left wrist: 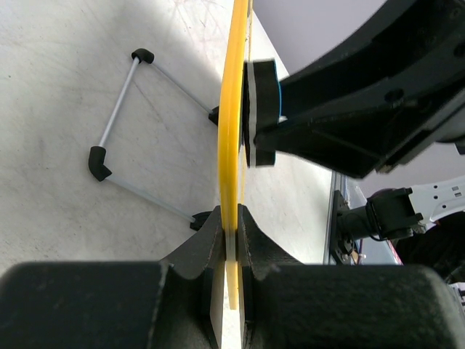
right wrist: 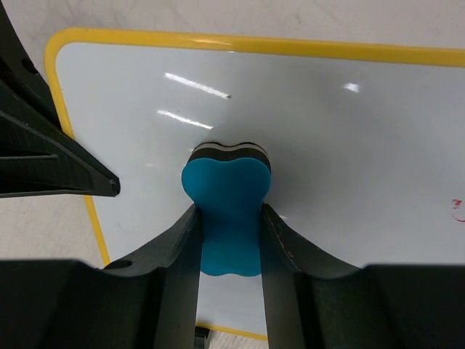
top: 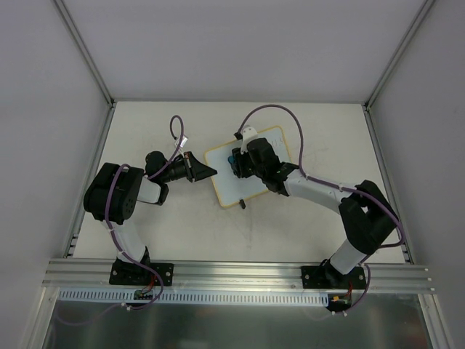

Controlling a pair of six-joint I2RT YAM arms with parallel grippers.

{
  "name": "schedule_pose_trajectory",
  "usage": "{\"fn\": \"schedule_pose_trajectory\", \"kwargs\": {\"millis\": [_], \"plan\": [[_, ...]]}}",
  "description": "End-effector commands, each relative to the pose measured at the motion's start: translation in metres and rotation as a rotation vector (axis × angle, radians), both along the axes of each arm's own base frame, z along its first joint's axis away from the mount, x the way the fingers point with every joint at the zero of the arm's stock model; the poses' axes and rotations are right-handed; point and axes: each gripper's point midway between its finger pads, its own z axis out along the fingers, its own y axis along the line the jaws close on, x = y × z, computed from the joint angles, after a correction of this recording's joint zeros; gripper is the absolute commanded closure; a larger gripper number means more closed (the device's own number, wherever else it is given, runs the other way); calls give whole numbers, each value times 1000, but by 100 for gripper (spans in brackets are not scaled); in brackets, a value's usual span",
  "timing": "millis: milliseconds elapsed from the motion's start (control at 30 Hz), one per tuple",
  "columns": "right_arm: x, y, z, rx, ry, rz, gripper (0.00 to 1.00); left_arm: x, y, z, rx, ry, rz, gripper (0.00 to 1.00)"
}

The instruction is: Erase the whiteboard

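Note:
The whiteboard (top: 234, 183) has a yellow frame and lies mid-table. My left gripper (top: 211, 171) is shut on its left edge; in the left wrist view the yellow frame (left wrist: 232, 109) runs edge-on between the jaws of the left gripper (left wrist: 231, 222). My right gripper (top: 238, 161) is shut on a blue eraser (right wrist: 227, 200) and presses its dark felt side onto the white surface (right wrist: 349, 153). The eraser also shows in the left wrist view (left wrist: 263, 109), against the board. A faint red mark (right wrist: 458, 209) remains at the board's right side.
The board's wire stand (left wrist: 123, 109) with black end caps lies folded out on the table beneath the board. Metal frame posts and grey walls bound the table. A rail (top: 232, 273) runs along the near edge.

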Motion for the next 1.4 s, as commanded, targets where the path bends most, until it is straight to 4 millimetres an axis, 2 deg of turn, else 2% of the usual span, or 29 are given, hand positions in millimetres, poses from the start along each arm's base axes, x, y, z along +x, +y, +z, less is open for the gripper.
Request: {"fn": "schedule_pose_trajectory", "kwargs": {"millis": [0,67,267,433,600,667,700,767,867,900,1000,1200,1367], "plan": [[26,-39,-4,-10,22,-117,100,-10,-4,55,-57,-374,-70,100],[32,-54,-6,-12,30,-149,100,-10,-4,55,-56,-377,-68,100],[42,-80,-9,14,58,-202,100,-10,-4,55,-56,-376,-70,100],[43,-79,-8,15,58,-195,100,-9,-4,55,-57,-377,-68,100],[40,-65,-4,9,64,-164,100,-10,-4,55,-57,-376,-70,100],[43,-57,6,-14,31,-155,100,-10,-4,56,-57,-380,-70,100],[38,-49,4,-32,38,-134,100,-9,-4,55,-56,-379,-70,100],[40,-35,18,-27,9,-111,100,-10,-4,55,-56,-379,-70,100],[33,-16,22,-39,10,-69,100,-10,-4,55,-56,-377,-71,100],[31,-6,29,-33,1,-51,100,-10,-4,55,-56,-377,-71,100],[25,15,32,-17,2,-15,100,-10,-4,55,-56,-379,-70,100],[9,41,24,-18,21,39,100,-10,-4,55,-55,-382,-70,100],[7,40,18,-38,20,30,100,-11,-5,55,-55,-383,-73,100]]}}
